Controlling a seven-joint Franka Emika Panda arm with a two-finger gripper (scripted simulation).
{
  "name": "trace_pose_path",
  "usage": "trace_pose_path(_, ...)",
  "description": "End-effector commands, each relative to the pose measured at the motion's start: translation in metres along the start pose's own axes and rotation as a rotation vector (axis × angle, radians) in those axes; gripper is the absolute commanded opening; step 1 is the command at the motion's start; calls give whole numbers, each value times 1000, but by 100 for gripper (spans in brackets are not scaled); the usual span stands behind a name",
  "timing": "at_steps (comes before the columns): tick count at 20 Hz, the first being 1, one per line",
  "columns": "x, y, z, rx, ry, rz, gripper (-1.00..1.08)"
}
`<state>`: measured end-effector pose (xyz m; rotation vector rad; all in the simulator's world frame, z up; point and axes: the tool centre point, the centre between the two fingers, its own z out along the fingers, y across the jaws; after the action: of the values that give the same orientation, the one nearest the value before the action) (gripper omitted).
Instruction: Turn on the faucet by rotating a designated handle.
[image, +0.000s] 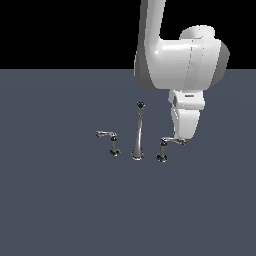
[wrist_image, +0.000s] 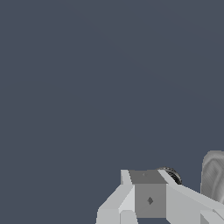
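On the floor (image: 60, 210), exterior view: faucet (image: 138, 132) stands mid-scene, spout tall, dark tip up.
Handle (image: 165, 147): just beside the spout base, toward the exterior view's right; lever arm points away from the spout.
Twin handle (image: 111, 142): other side of the spout, lever pointing away too.
Gripper (image: 181, 142): at the handle's lever end, looks touching; opening cannot be told, fingers hidden by the white arm (image: 180, 55).
Wrist view: gripper (wrist_image: 151, 199) body over the floor (wrist_image: 87, 87); dark ringed part (wrist_image: 173, 175) peeks behind it; grasp unclear.
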<state>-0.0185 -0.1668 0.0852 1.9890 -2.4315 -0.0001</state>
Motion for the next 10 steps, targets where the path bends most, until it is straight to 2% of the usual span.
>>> trace_pose_path(1,-1,0,-1,0,0,-3,-100)
trace_pose_path(4,-1,0,-1,0,0,-3,-100)
trace_pose_path(10,8,20,-1,0,0,-3,-100)
